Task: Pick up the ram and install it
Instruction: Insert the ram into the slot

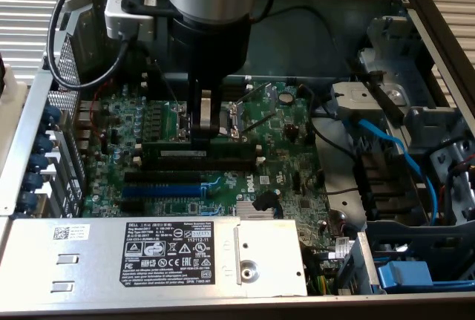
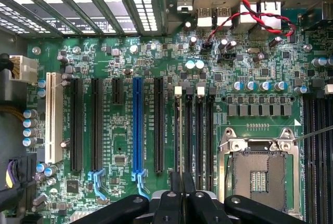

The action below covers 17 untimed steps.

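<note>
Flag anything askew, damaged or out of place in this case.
Nothing stands out. The ram lies level, parallel to the memory slots, with the gripper shut on its middle. The processor socket is empty.

Dark-green ram (image 1: 230,149) stands edgewise, clamped in the tool (image 1: 207,133).

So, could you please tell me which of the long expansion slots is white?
The white slot at the row's end, farthest from the CPU socket; the others are black, apart from one blue slot.
</note>
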{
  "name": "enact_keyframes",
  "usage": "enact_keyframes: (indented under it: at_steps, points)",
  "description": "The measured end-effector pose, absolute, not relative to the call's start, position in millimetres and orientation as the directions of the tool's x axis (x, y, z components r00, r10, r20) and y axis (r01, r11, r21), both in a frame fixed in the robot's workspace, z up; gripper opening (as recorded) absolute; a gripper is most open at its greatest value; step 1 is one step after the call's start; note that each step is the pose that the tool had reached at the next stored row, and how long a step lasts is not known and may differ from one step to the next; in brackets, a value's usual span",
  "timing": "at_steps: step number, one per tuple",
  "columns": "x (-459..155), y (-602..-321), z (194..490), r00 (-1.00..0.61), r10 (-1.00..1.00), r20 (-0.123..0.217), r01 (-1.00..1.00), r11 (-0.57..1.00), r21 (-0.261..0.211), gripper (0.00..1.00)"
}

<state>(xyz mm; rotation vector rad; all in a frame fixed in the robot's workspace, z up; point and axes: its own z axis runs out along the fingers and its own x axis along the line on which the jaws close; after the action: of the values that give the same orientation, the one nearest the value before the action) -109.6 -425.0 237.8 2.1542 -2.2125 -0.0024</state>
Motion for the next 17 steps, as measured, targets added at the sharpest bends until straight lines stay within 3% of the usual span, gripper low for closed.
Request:
enact_keyframes:
  at_steps: [17]
  points:
    - [-109.4,-425.1,237.6,-0.031,-0.999,0.037,-0.999,0.032,0.039,0.12]
